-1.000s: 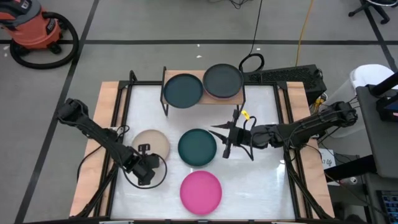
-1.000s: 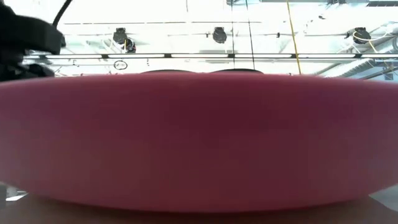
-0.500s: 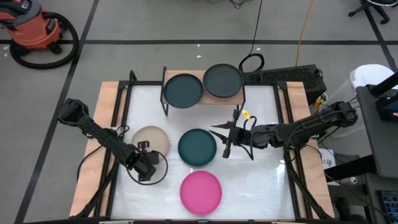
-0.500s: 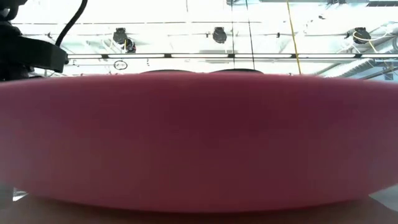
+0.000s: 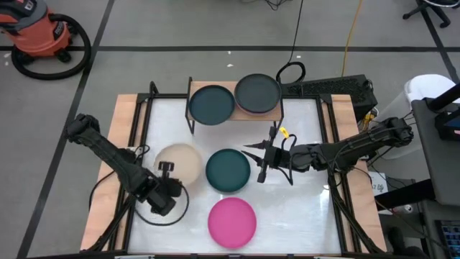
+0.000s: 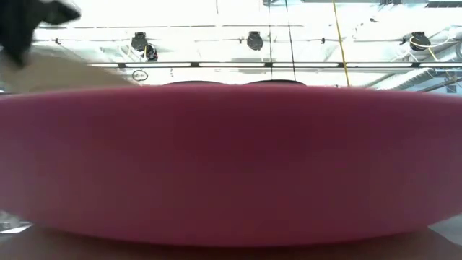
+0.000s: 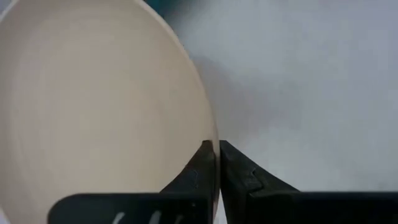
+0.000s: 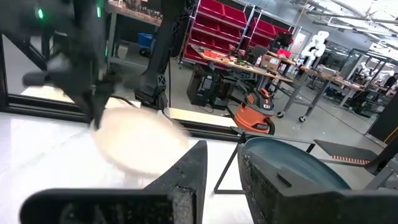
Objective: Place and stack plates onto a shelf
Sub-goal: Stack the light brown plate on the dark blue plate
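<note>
My left gripper [image 5: 168, 175] [image 7: 216, 149] is at the near left of the table, shut on the beige plate [image 5: 180, 161] [image 7: 93, 106], which also shows blurred in the low view [image 6: 72, 72] and the right wrist view [image 8: 137, 146]. My right gripper [image 5: 254, 162] [image 8: 222, 155] is open and waits just right of the dark teal plate [image 5: 228, 170] [image 8: 292, 165] that lies flat at the table's middle. The hot pink plate [image 5: 232, 221] [image 6: 231, 166] lies near the near edge. The shelf [image 5: 237, 88] carries a dark teal plate [image 5: 212, 104] and a charcoal plate [image 5: 257, 93]. My left gripper pinches the beige plate's rim [image 7: 208, 134] between its two fingers, on the side of the plate toward the table's near edge. The fingers [image 7: 199, 168] come from the near left, pointing nearly straight down. The plate is lifted off the table and stretches away from the fingers toward the far side.
A purple rim peeks from under the charcoal plate on the shelf. The table has wooden side edges [image 5: 122, 144] and a black frame. A red shop vacuum [image 5: 43, 36] and cables lie on the floor beyond. Bare white table shows right of the hot pink plate.
My left gripper has risen with the beige plate. The plate, which lay on the table, is now lifted and shows in the low view above the hot pink plate.
</note>
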Tool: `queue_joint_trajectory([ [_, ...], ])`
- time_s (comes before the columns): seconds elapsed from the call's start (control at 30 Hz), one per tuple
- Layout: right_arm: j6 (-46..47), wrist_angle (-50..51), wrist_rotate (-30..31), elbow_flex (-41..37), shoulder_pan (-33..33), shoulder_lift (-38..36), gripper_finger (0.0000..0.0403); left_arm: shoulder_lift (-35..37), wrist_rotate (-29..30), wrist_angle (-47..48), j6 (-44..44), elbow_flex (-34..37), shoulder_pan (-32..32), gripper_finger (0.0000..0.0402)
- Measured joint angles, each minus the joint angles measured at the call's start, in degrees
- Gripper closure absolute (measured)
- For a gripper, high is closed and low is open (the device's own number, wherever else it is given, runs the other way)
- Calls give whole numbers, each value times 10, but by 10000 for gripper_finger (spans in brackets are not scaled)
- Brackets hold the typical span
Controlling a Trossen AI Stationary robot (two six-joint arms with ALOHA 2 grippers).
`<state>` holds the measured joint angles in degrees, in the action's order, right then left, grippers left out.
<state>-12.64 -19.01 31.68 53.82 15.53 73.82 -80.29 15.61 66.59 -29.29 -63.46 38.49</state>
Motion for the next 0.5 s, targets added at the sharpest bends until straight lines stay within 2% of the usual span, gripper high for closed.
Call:
queue_joint_trajectory([
  [0.13,0,0,0,0,0,0,328,0,169,99,53,-89,-12,393],
  [0.2,0,0,0,0,0,0,328,0,232,121,99,-121,-39,393],
  [0.27,0,-1,0,0,4,0,328,0,268,119,160,-147,-79,393],
  [0.37,0,-5,0,0,10,0,328,1,268,70,258,-171,-161,393],
  [0.5,0,-17,0,0,18,0,328,1,184,-30,404,-175,-290,393],
])
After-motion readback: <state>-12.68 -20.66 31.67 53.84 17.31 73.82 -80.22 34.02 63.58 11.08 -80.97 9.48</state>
